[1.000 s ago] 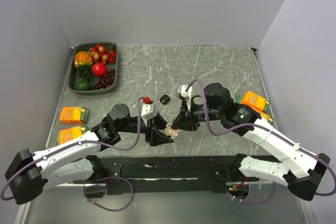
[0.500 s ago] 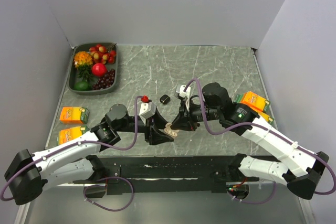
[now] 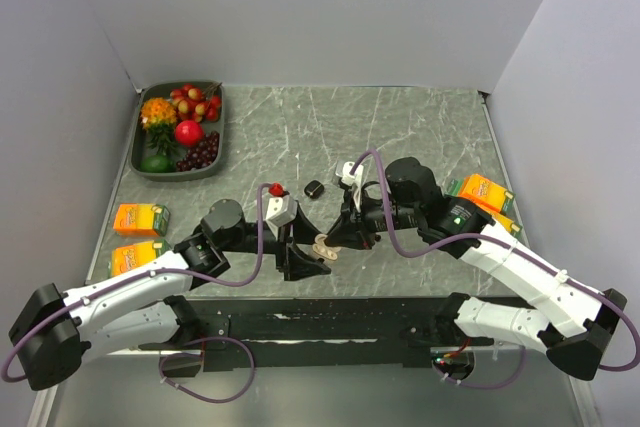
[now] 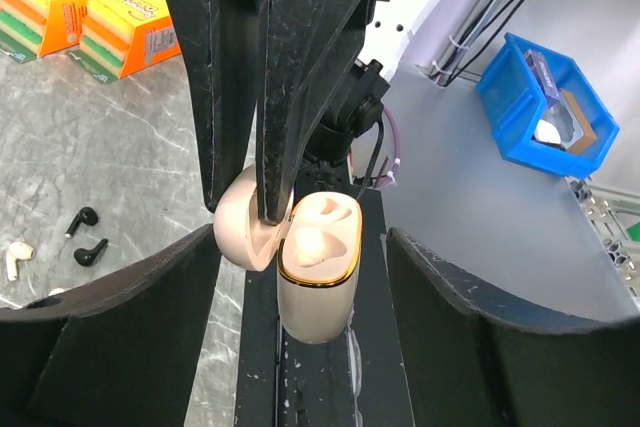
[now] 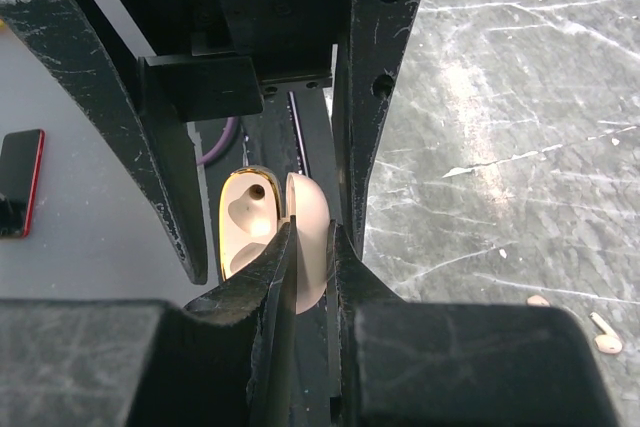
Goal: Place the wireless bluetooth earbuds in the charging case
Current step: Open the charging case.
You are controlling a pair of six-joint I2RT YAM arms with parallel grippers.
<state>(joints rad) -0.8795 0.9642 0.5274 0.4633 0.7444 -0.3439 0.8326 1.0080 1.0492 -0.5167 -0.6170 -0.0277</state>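
The black charging case [image 3: 314, 188] lies shut on the table, just beyond both grippers and touched by neither. Two tiny black earbuds [image 4: 80, 219] [image 4: 92, 250] lie loose on the table in the left wrist view; the arms hide them from above. My right gripper [image 3: 336, 238] [image 5: 312, 237] is shut on the lid of an open beige, gold-rimmed earbud case [image 3: 325, 245] [image 4: 318, 277] [image 5: 300, 247] and holds it up. My left gripper [image 3: 305, 259] [image 4: 303, 242] is open, with its fingers wide on either side of that beige case's body, not touching it.
A pale earbud [image 4: 15, 255] lies by the black ones; another shows in the right wrist view [image 5: 605, 332]. Orange cartons sit at the left [image 3: 140, 219] and right [image 3: 484, 191]. A fruit tray [image 3: 143, 165] stands at the far left.
My left wrist has stayed in place. The right gripper and the beige case have stayed in place too. The black case has not moved.
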